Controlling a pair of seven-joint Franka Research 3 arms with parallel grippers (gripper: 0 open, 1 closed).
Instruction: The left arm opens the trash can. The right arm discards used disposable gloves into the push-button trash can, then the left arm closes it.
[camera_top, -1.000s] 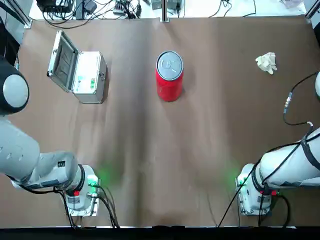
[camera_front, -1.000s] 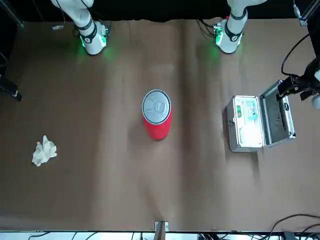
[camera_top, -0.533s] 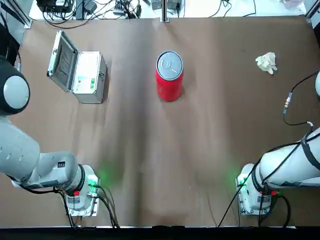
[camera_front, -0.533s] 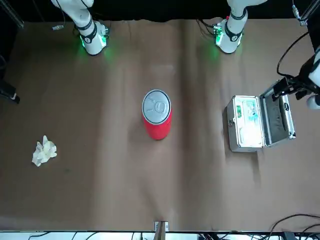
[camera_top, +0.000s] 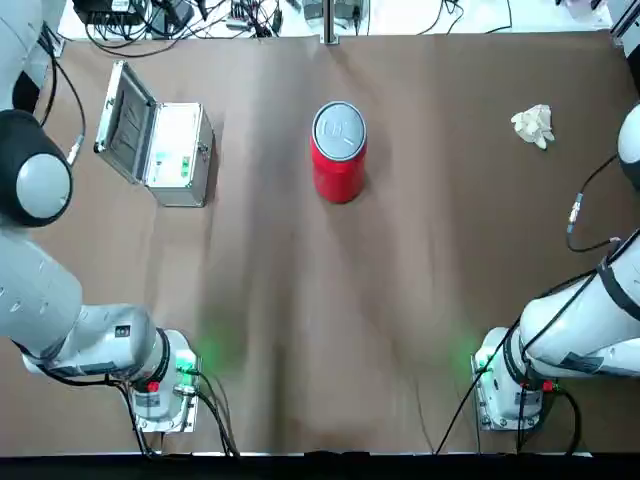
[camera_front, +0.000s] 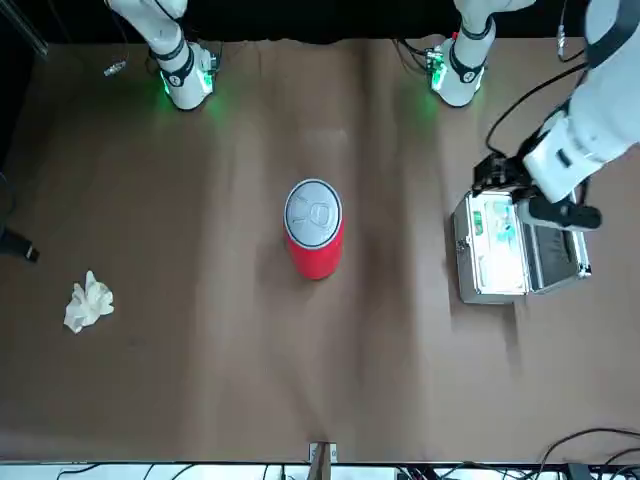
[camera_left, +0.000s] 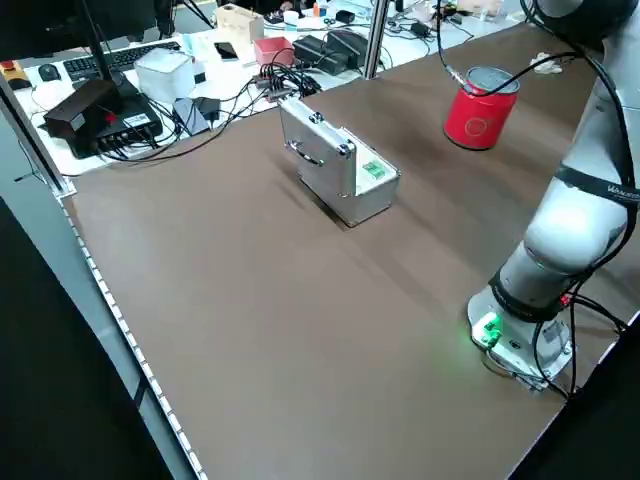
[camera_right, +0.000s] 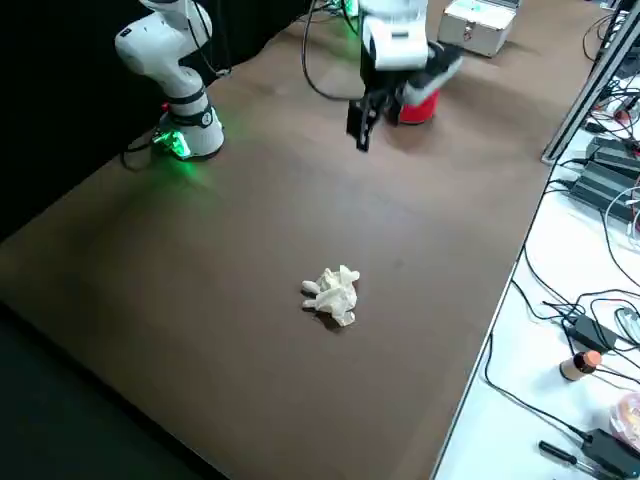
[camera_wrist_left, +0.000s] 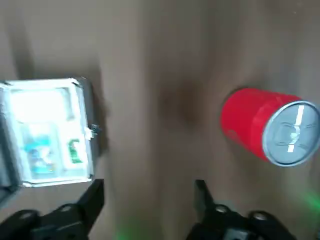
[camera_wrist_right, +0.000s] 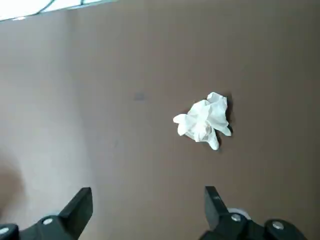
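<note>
The red trash can (camera_top: 339, 160) stands upright at the table's far middle, its silver lid (camera_front: 313, 211) shut. The gloves (camera_top: 533, 124) lie as a cream wad at the far right, well away from the can. My left gripper (camera_wrist_left: 147, 200) hangs open and empty, high over the table; in the front view it (camera_front: 500, 182) hovers above the silver case, right of the trash can (camera_wrist_left: 265, 131). Just as high, my right gripper (camera_wrist_right: 145, 207) is open and empty, with the gloves (camera_wrist_right: 204, 120) far below and ahead of it.
A silver case (camera_top: 160, 142) with its hinged lid raised sits at the far left. The left arm's elbow (camera_top: 38, 180) reaches over the left edge. Cables and power strips (camera_right: 600, 170) lie beyond the table's far side. Both bases (camera_top: 165, 385) glow green at the near edge.
The left arm has swung in from the table's left edge, so its gripper now hangs over the silver case. The right gripper has drifted toward the gloves. Can and gloves have not moved.
</note>
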